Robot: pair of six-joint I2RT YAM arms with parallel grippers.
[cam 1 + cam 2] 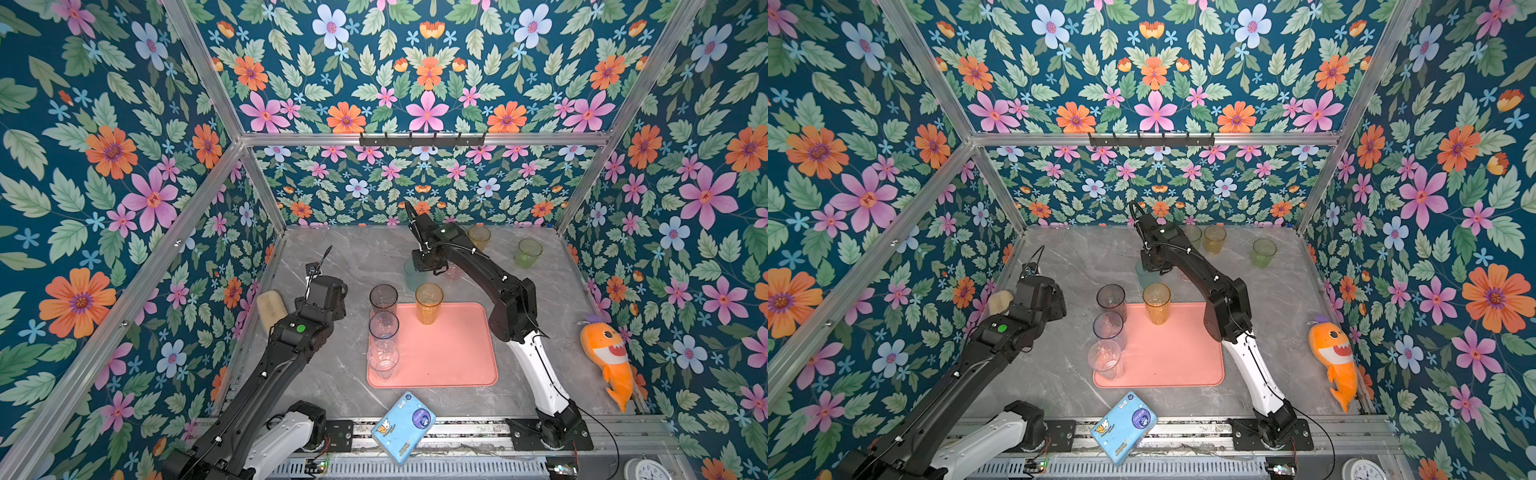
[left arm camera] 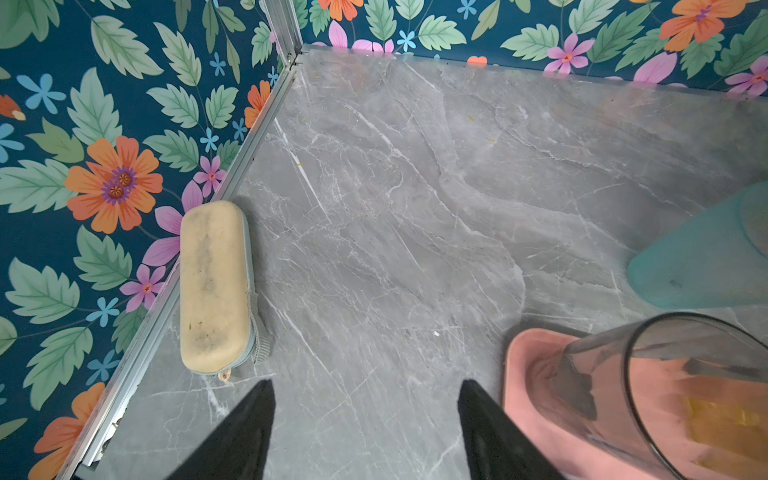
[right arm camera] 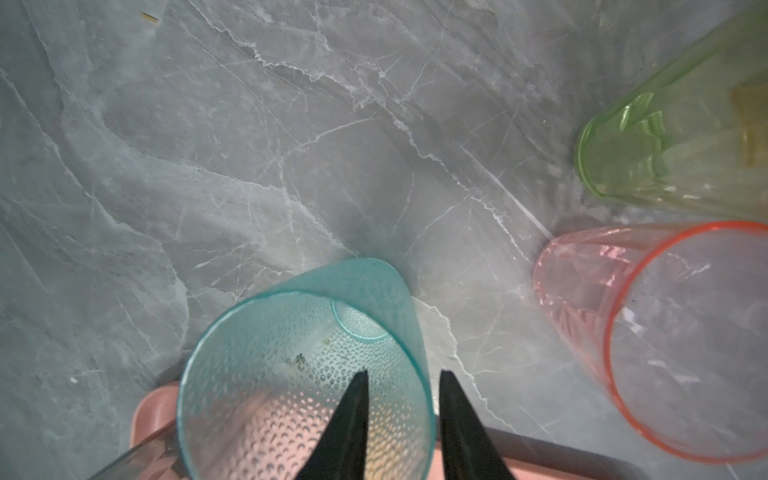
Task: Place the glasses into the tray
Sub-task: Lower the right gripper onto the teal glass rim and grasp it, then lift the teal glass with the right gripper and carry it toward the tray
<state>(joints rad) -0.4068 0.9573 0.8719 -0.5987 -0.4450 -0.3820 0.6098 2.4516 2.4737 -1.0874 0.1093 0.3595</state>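
In a top view one salmon-pink tray (image 1: 451, 357), flat, round-cornered and low-rimmed, lies mid-desk (image 1: 332, 374). Eight translucent tumblers show. The smoky grey tumbler (image 1: 383, 298), pale blue tumbler (image 1: 383, 326) and clear tumbler (image 1: 382, 359) stand in a row along the tray's 9 o'clock edge, and the orange tumbler (image 1: 429, 305) stands at its 12 o'clock edge. Off the tray toward 12 o'clock, the teal tumbler (image 1: 411, 276) sits under the right gripper (image 1: 428, 268), beside a half-hidden pink tumbler (image 1: 454, 273). Toward 1 o'clock are the amber tumbler (image 1: 479, 237) and yellow-green tumbler (image 1: 528, 252). In a top view a ninth, the second green tumbler (image 1: 1192, 236), peeks from behind the right arm.

Left wrist view: the left gripper (image 2: 365, 415) holds its fingers wide and empty over bare desk. The smoky grey tumbler (image 2: 665, 374) stands on the tray's corner (image 2: 523, 353).

Right wrist view: the fingers (image 3: 353, 415) stand narrow, one inside the teal tumbler (image 3: 291, 374) and one outside, astride its wall, the inner one clear of it. The teal tumbler stands on the desk just off the tray's rim. The pink tumbler (image 3: 582, 291) and second green tumbler (image 3: 623, 158) stand near.
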